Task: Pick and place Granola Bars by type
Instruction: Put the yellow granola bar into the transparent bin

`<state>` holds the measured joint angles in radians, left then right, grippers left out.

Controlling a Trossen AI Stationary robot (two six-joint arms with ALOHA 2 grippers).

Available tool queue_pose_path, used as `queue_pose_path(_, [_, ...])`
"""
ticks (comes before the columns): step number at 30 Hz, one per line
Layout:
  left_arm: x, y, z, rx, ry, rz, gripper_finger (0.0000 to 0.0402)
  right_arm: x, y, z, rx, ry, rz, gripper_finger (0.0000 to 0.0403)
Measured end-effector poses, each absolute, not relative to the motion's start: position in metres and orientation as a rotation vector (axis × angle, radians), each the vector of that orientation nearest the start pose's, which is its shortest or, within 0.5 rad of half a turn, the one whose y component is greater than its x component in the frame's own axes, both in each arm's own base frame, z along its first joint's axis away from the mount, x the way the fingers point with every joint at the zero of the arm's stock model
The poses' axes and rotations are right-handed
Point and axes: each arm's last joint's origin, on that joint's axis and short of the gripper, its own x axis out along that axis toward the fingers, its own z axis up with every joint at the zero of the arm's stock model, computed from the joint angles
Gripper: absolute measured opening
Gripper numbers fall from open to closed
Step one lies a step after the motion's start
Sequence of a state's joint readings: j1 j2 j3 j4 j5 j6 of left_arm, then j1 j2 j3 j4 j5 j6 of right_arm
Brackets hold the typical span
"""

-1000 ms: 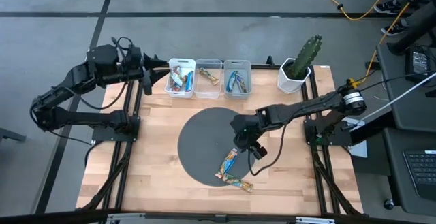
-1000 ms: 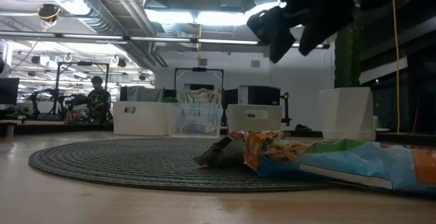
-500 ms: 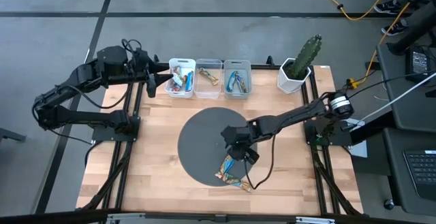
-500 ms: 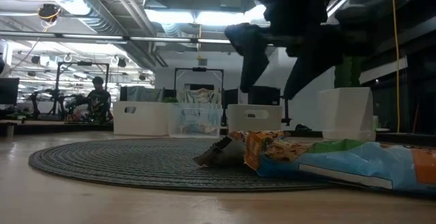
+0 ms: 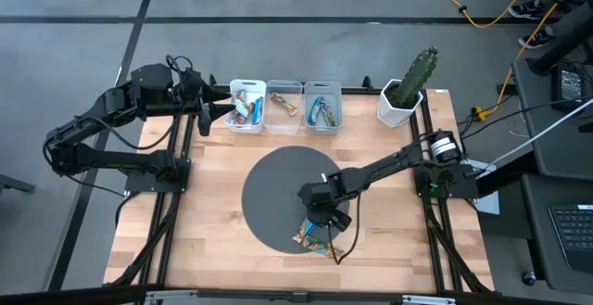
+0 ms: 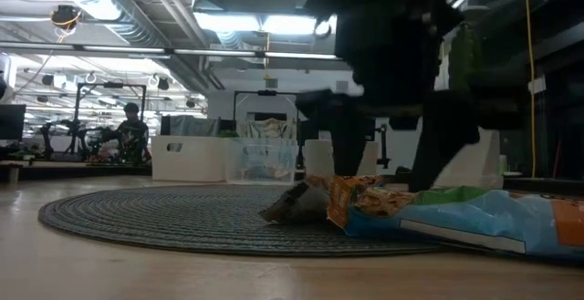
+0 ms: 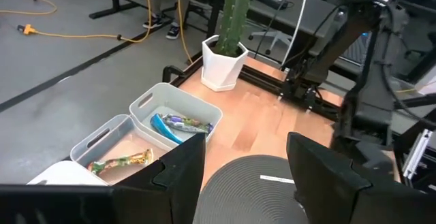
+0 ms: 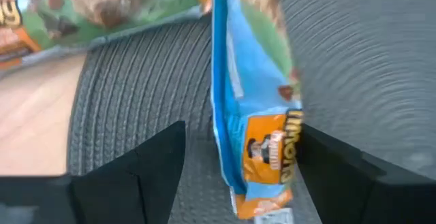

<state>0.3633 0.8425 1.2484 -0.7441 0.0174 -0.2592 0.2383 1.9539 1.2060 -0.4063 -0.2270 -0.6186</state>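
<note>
Fingers of the right gripper (image 8: 235, 163) now straddle the blue crinkled granola bar (image 8: 253, 108) on the round dark woven mat (image 5: 278, 189), spread wide, having dropped from above. Farther off, the left gripper (image 7: 245, 176) hangs part-open near the white bins (image 5: 283, 107), slightly lower than before.

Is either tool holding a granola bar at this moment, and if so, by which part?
Nothing is held. The right tool stands open astride the blue granola bar on the mat, not yet closed; the left tool is open and empty.
</note>
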Motion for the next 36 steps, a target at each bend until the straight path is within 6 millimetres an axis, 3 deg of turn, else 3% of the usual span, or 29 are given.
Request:
queue_pose_path(4, [0.129, 0.046, 0.420, -0.313, 0.290, 0.371, 0.0198, 0.367, 0.092, 0.131, -0.509, 1.010, 0.786, 0.0263])
queue_pose_path(7, [0.129, 0.044, 0.420, -0.305, 0.291, 0.378, 0.0198, 0.367, 0.092, 0.131, -0.509, 1.010, 0.783, 0.0231])
queue_pose_path(15, [0.130, 0.043, 0.420, -0.295, 0.290, 0.396, 0.0198, 0.368, 0.090, 0.136, -0.500, 1.029, 0.780, 0.0056])
queue_pose_path(21, [0.130, 0.043, 0.420, -0.295, 0.290, 0.398, 0.0198, 0.375, 0.084, 0.154, -0.491, 1.048, 0.759, 0.0047])
queue_pose_path(27, [0.130, 0.043, 0.421, -0.291, 0.288, 0.397, 0.0198, 0.378, 0.051, 0.210, -0.571, 1.023, 0.508, 0.0047])
queue_pose_path(32, [0.128, 0.043, 0.422, -0.292, 0.277, 0.404, 0.0198, 0.365, 0.023, 0.292, -0.497, 0.874, 0.191, 0.0043])
queue_pose_path(36, [0.128, 0.044, 0.422, -0.286, 0.270, 0.431, 0.0198, 0.341, 0.008, 0.357, -0.372, 0.698, -0.051, 0.0045])
